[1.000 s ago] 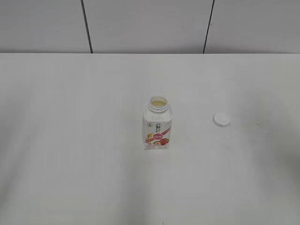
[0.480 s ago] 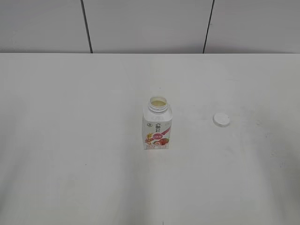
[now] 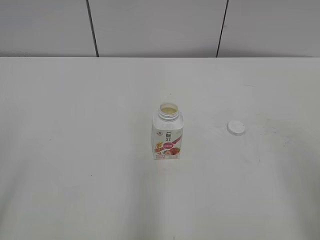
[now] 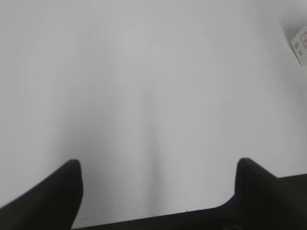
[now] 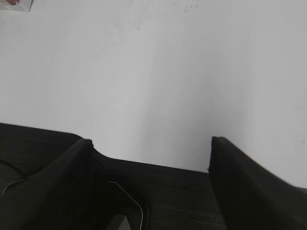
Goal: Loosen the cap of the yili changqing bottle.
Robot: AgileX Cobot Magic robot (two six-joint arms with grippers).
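The yili changqing bottle [image 3: 168,132] stands upright in the middle of the white table [image 3: 75,125], with its neck open and pale liquid showing inside. The white cap [image 3: 236,127] lies flat on the table well to the right of the bottle. Neither arm shows in the exterior view. My left gripper [image 4: 158,165] is open and empty over bare table; a corner of the bottle [image 4: 301,44] shows at the right edge of the left wrist view. My right gripper [image 5: 149,143] is open and empty; a bit of the bottle's label [image 5: 15,4] shows at the top left of the right wrist view.
A grey panelled wall [image 3: 160,27] runs behind the table's far edge. Nothing else stands on the table.
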